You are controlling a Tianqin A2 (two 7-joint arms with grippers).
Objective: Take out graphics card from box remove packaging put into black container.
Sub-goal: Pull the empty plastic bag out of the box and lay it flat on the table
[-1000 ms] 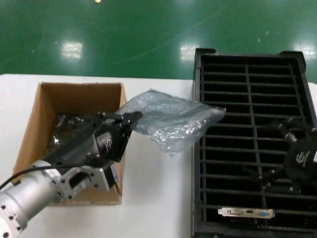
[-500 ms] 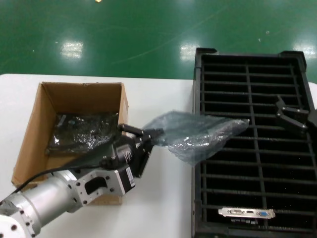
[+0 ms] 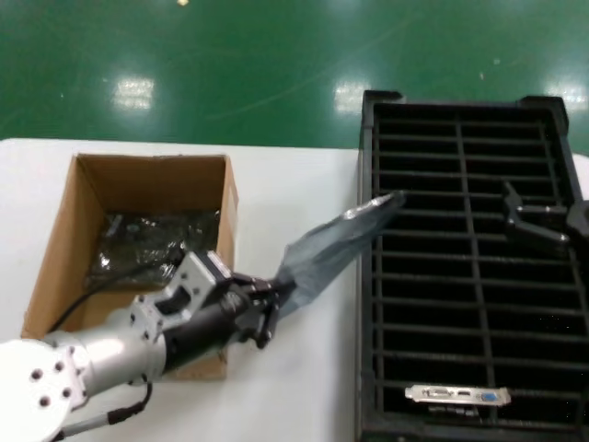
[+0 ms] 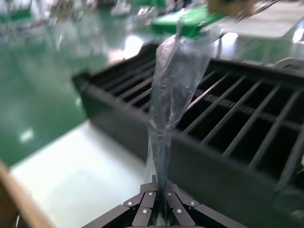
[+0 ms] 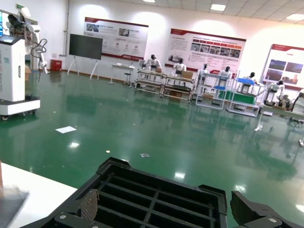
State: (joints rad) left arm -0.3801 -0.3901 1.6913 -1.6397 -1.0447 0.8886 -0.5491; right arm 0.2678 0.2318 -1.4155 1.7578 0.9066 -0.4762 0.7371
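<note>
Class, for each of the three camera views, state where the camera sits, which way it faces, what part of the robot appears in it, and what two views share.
Head view: above, looking down at the table; left tool holds the packaging, right tool over the black container.
Left wrist view: along the left tool toward the packaging.
Right wrist view: out across the hall; right tool open.
Shared: all show the black container.

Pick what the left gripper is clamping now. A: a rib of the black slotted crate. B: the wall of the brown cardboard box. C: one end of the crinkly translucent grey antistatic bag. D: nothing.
C: the left gripper is shut on the end of the crinkly translucent grey antistatic bag, which slants up toward the black slotted crate.
</note>
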